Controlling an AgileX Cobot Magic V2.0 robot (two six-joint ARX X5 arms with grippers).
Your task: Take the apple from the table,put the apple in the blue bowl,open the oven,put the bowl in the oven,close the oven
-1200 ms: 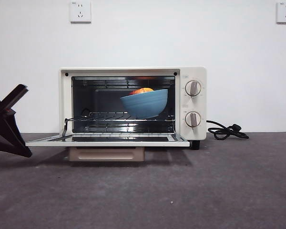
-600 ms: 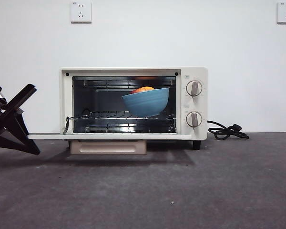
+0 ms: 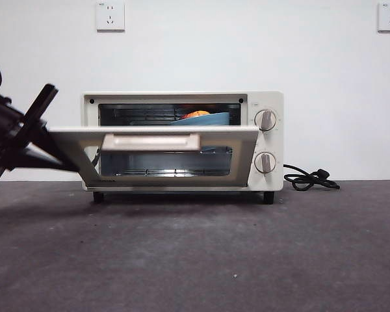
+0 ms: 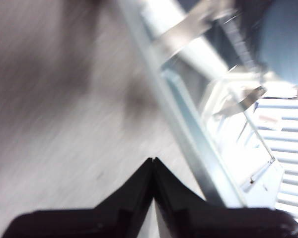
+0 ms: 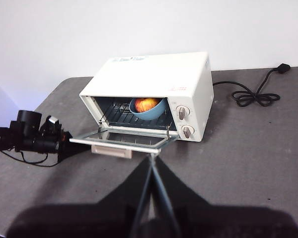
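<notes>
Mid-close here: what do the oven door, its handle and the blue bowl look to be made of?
The oven door looks like dark glass in a pale metal frame: the rack shows through it and it reflects light. Its handle is a matte beige bar, probably plastic. The blue bowl looks glossy and smooth, so glazed ceramic or hard plastic; I cannot tell which. The left gripper is at the door's edge.

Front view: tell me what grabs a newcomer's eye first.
The oven stands mid-table against the white wall, its glass door half raised. Above the door's edge, the blue bowl with the apple shows on the rack inside. The left gripper, jaws shut, is under the door's left corner.
</notes>
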